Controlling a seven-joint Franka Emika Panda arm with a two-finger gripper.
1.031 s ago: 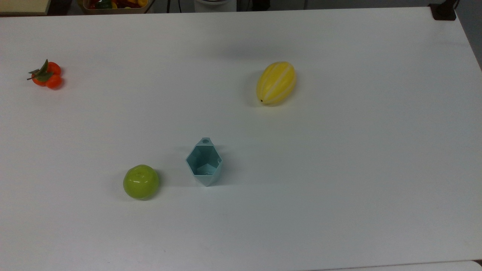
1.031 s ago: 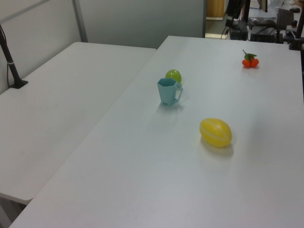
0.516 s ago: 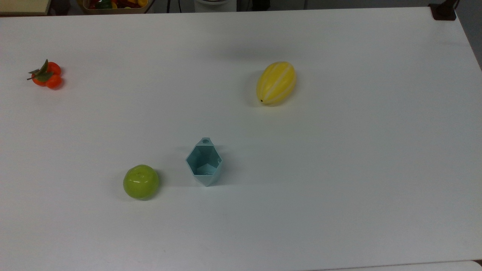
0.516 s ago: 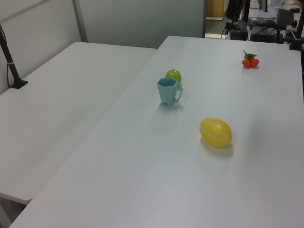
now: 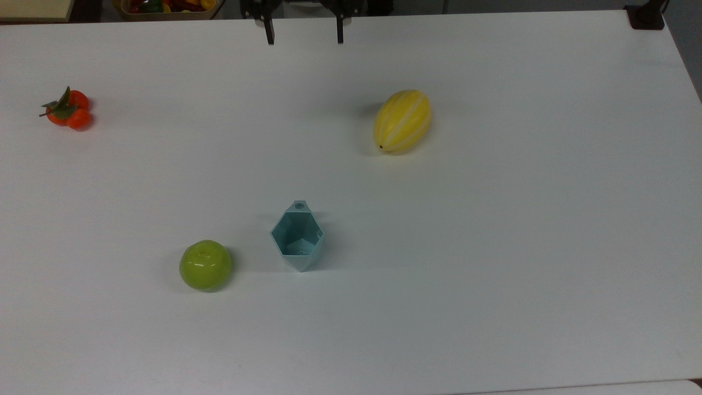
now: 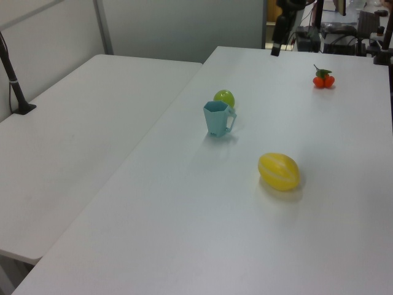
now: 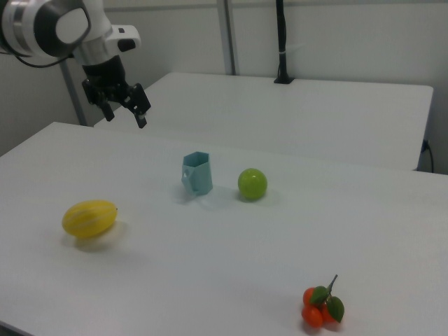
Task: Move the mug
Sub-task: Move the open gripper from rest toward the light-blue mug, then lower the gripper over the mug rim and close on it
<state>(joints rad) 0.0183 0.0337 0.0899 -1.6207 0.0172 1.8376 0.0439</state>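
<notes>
The mug (image 5: 297, 237) looks light, hard and a bit slippery. Grab its rim wall. The gripper (image 5: 303, 34) is wide open, holding nothing.

Upright mug (image 6: 216, 118) just before green apple (image 6: 224, 98)

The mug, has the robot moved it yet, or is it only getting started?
Only getting started. Nothing looks done: the mug stands upright on the white table beside the green apple, untouched. In hand: nothing, the gripper hangs open above the table's far edge in the top view, well away from the mug. Left: reach the mug, close on it, lift it and set it down elsewhere.
</notes>
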